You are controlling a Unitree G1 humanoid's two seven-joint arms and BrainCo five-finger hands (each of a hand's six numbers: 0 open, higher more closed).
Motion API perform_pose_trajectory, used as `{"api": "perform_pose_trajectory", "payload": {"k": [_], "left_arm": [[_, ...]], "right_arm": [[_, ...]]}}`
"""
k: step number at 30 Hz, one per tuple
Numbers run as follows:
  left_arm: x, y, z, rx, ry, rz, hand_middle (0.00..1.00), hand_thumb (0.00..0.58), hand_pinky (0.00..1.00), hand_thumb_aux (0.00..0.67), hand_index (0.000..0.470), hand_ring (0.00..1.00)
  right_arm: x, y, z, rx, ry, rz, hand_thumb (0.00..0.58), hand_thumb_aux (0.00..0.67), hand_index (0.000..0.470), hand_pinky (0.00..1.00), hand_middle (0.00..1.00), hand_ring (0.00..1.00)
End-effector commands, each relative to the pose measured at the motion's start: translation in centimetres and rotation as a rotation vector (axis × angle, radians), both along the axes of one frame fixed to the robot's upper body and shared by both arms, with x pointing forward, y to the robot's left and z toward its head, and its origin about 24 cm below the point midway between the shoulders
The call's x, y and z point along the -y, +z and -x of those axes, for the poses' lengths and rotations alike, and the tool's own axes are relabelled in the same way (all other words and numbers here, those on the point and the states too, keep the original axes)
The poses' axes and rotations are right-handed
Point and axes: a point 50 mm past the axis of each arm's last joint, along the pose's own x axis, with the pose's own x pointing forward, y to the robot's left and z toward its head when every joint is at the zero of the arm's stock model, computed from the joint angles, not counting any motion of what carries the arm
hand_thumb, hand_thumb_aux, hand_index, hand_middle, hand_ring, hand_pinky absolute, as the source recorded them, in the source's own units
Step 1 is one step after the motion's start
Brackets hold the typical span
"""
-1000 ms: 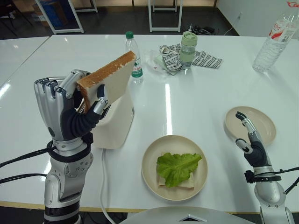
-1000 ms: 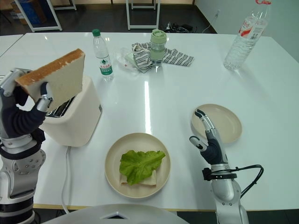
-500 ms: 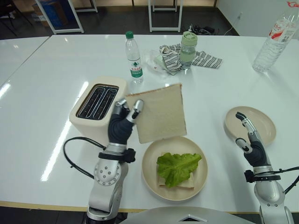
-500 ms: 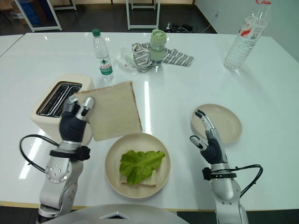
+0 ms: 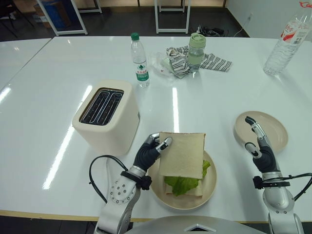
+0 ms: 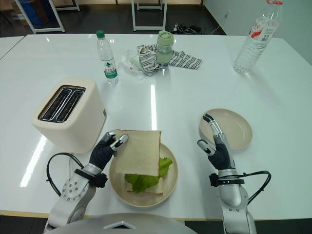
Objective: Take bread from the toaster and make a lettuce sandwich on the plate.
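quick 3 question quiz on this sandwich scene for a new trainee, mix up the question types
1. True or false: the left hand holds a bread slice over the lettuce.
2. The small plate by the right hand is: A empty, B stacked with toast, C covered in leaves?
3. Short answer: what does the right hand hold?
Key: 1 true; 2 A; 3 nothing.

Stereo pair on your robot's head.
You look forward and down at the table; both eyes share toaster to small plate.
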Motion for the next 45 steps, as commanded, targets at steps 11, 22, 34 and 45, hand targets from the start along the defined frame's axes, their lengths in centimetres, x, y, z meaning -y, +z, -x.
{"api": "perform_pose_trajectory", "payload": {"k": [11,22,34,45], "left_arm": [[1.2,-3.2,1.3,-0.128,-0.021,-0.088,1.00,0.580,1.00,0.670,0.470,1.00],[0.9,-4.3,1.1,-0.151,0.003,-0.154,1.00,0.580,1.00,0.670,0.470,1.00],[0.8,-5.2,1.6,-0.175,-0.019,-0.204,1.00,0.580,1.00,0.670,0.470,1.00],[0.6,-5.9,1.6,-0.192,-0.028,-0.231,1.00,0.580,1.00,0.670,0.470,1.00]], "right_arm": [[-0.2,-0.3,0.2,-0.024,0.005,0.018,0.000,0.000,0.000,0.00,0.00,0.00],[-1.6,0.8,0.9,0.034,0.074,0.142,0.000,0.000,0.000,0.00,0.00,0.00],[-7.2,2.0,5.1,0.208,0.526,0.539,0.000,0.000,0.000,0.00,0.00,0.00],[-9.2,-0.5,7.1,0.175,0.741,0.702,0.000,0.000,0.000,0.00,0.00,0.00]]}}
